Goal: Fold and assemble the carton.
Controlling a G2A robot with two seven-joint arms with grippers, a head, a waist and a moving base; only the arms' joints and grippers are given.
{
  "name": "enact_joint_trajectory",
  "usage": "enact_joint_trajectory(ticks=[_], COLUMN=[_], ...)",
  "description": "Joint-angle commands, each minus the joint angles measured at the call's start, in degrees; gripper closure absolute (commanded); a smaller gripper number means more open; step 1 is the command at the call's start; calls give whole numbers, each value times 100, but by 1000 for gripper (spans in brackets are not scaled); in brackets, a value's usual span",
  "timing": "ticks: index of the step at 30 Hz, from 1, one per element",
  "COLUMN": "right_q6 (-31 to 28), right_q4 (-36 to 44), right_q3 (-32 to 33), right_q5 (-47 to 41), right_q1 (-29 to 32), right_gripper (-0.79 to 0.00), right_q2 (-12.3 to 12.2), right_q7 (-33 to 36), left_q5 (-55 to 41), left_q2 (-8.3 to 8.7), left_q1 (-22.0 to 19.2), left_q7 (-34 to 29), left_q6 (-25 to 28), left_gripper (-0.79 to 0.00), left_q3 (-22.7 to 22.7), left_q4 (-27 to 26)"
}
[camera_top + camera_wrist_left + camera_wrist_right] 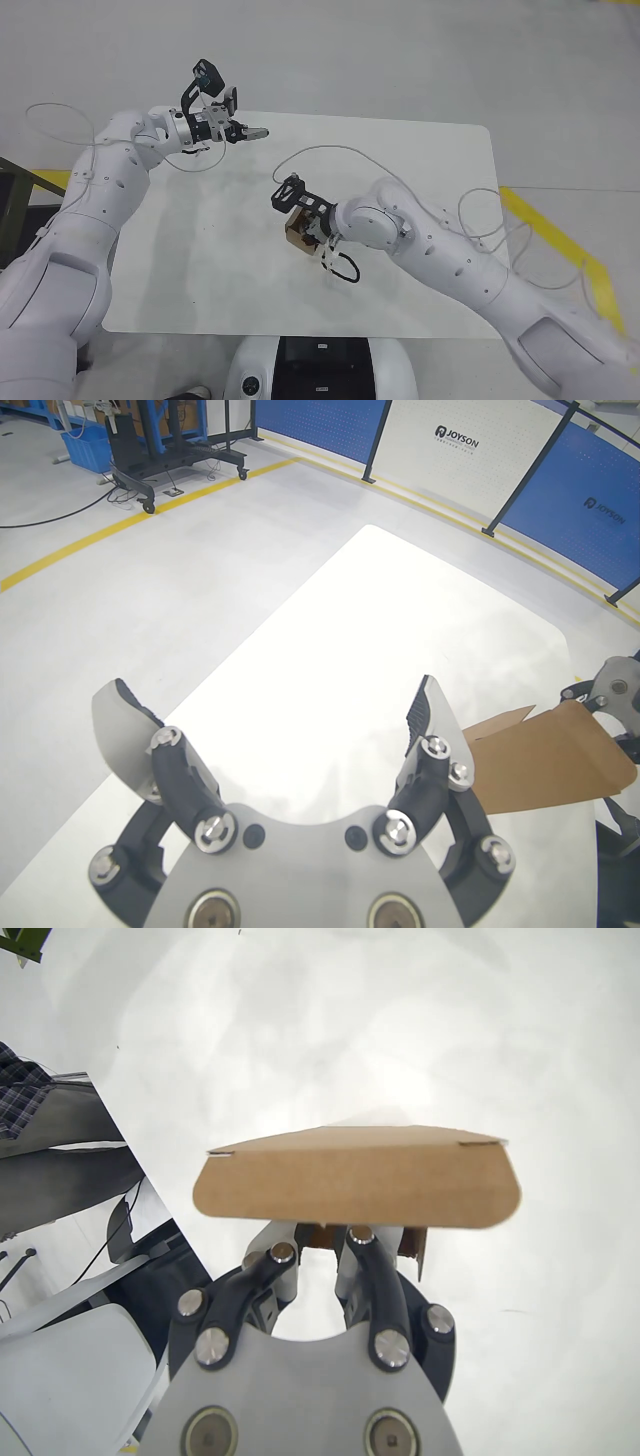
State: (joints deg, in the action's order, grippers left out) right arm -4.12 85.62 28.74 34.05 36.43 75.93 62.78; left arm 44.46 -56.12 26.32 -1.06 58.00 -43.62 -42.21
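One brown carton [357, 1183] was near the middle of the white table [420, 170], pinched tight by the right gripper [320, 1240], while the left gripper [280, 710] hung wide open and empty by the far edge.

The surface [190, 270] is white and flat, with round corners. Its long edges are at 12 o'clock and 6 o'clock, and its short edges are at 3 o'clock and 9 o'clock. A small brown cardboard box [296, 230] is near the middle. A flap with round corners sticks out from it. The box does not touch the surface.
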Motion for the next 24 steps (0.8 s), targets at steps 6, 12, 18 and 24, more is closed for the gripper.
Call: enact_joint_trajectory(ticks=[6, 12, 18, 24], right_q6=[25, 38, 8, 6], right_q4=[-493, -771, -1044, -1230], right_q3=[-237, -387, -592, -753], right_q5=[-21, 88, 215, 346], right_q1=[-227, -388, -529, -608], right_gripper=[0, 0, 0, 0], right_q2=[233, 392, 579, 753], right_q7=[97, 276, 467, 568], left_q5=[0, 0, 0, 0], left_q2=[0, 0, 0, 0], left_q1=[0, 0, 0, 0], left_q7=[0, 0, 0, 0], left_q6=[0, 0, 0, 0], left_gripper=[-785, -785, -785, -785], left_q3=[0, 0, 0, 0], left_q4=[0, 0, 0, 0])
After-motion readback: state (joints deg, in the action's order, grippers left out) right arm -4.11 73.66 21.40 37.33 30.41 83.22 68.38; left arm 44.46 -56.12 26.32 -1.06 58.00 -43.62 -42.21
